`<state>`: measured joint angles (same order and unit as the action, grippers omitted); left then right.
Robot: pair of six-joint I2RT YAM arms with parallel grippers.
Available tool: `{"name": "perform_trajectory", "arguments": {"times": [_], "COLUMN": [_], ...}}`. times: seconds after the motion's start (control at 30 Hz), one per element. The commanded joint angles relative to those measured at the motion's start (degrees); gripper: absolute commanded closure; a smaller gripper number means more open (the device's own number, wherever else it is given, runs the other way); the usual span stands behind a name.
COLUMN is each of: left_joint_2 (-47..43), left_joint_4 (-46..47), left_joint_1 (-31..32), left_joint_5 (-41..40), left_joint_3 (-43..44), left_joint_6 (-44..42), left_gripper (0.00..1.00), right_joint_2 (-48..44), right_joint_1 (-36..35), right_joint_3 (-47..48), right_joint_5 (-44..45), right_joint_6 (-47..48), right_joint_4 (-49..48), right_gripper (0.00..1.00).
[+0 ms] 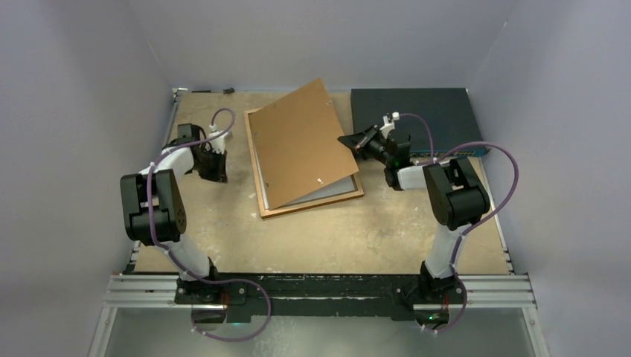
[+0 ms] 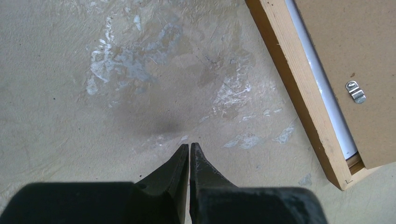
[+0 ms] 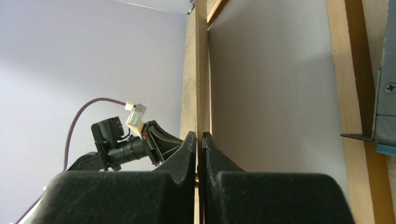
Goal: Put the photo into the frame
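The orange-brown wooden frame [image 1: 312, 204] lies flat in the middle of the table. Inside it lies the photo [image 1: 336, 189], showing its plain white back. A brown backing board [image 1: 298, 141] tilts over both, its right edge raised. My right gripper [image 1: 348, 141] is shut on that edge. In the right wrist view the thin board edge [image 3: 201, 70] runs up from between the jaws, with the photo's white back [image 3: 271, 84] and a frame rail [image 3: 348, 70] to its right. My left gripper [image 2: 189, 147] hangs shut and empty over bare table, left of the frame [image 2: 299, 88].
A dark blue flat box [image 1: 417, 119] lies at the back right, close behind my right gripper. A metal hanger clip [image 2: 356, 91] sits on the backing board. Purple-grey walls close in the table on three sides.
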<state>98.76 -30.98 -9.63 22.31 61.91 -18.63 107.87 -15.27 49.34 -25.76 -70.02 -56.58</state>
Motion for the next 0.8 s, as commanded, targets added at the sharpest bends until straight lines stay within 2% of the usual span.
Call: {"name": "perform_trajectory", "arguments": {"times": [0.0,0.2,0.5,0.77], "left_joint_2": [-0.47,-0.46,-0.07,1.47], "left_joint_4": [1.01,0.93,1.00,1.16], "left_joint_1": [-0.30,-0.40,-0.48,-0.50], "left_joint_5": [0.47,0.50,1.08,2.78], "left_joint_3": [-0.65,-0.50,-0.45,0.57], "left_joint_6": [-0.36,-0.43,-0.16,0.83], "left_gripper": [0.98,0.98,0.98,0.98], "right_joint_2": [-0.19,0.24,-0.13,-1.47], "right_joint_1": [-1.28,-2.50,-4.29,-7.53], "right_joint_3": [3.09,3.80,0.06,-2.03], "right_joint_5": [1.54,1.85,2.45,4.31], "right_joint_6": [-1.32,1.27,1.17,3.52], "right_joint_4": [-7.94,-6.56,-6.62,-2.97], "right_gripper": [1.00,1.00,1.00,1.00]}}
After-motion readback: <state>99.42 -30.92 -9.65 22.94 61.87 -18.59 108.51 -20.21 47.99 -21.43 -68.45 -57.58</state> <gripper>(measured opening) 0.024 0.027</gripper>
